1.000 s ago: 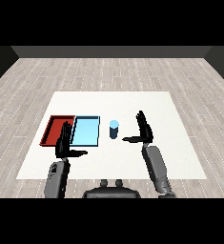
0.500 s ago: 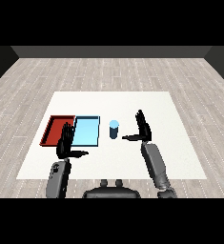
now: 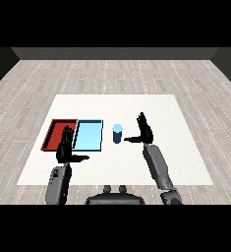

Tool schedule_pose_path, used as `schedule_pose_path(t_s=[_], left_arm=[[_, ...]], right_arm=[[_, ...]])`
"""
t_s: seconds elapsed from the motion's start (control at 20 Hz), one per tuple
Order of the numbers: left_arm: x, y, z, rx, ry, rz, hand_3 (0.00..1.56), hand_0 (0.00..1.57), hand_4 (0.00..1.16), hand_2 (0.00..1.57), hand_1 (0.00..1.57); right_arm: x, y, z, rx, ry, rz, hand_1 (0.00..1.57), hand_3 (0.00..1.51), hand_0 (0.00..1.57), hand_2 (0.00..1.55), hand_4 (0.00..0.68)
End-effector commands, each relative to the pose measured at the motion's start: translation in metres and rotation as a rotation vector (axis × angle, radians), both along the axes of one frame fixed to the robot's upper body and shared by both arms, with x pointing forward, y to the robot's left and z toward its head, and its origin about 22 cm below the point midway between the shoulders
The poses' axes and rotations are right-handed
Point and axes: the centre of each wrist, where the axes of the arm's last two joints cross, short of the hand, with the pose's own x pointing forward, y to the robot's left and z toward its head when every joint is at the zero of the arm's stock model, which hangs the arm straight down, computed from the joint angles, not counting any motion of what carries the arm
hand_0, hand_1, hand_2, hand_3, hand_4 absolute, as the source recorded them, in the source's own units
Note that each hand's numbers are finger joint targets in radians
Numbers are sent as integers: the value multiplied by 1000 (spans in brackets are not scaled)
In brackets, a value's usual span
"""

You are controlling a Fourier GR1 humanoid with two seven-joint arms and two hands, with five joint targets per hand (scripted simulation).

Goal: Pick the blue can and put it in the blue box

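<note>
Presently listed: white tabletop point(image 3: 151, 106); red tray point(image 3: 55, 132) touching light blue tray point(image 3: 88, 135); right hand point(image 3: 144, 130), fingers straight and spread, thumb toward the can, not touching; left hand point(image 3: 65, 147), fingers straight, overlapping the red tray's near edge; blue can point(image 3: 117, 133), upright just right of the blue tray.

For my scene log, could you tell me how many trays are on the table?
2: the red tray at far left, the light blue tray beside it, left of the blue can.
</note>
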Motion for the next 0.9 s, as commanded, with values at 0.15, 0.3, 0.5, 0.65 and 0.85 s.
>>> schedule_pose_path(t_s=[0.15,0.3,0.5,0.65,0.85], left_arm=[[1,-10,0,-5,-10,25,0,0,0,0,0],[-10,7,11,2,0,17,0,0,0,0,0],[-10,-2,7,-42,-19,-1,0,0,0,0,0],[-11,27,10,-32,-25,7,0,0,0,0,0],[17,-14,9,-17,-14,14,0,0,0,0,0]], right_arm=[[18,7,0,35,56,-4,0,0,0,0,0],[16,25,-8,43,86,-9,0,0,0,0,0],[5,33,-19,41,130,-6,0,0,0,0,0],[15,24,-35,47,145,5,0,0,0,0,0],[2,26,-54,66,125,-3,0,0,0,0,0]])
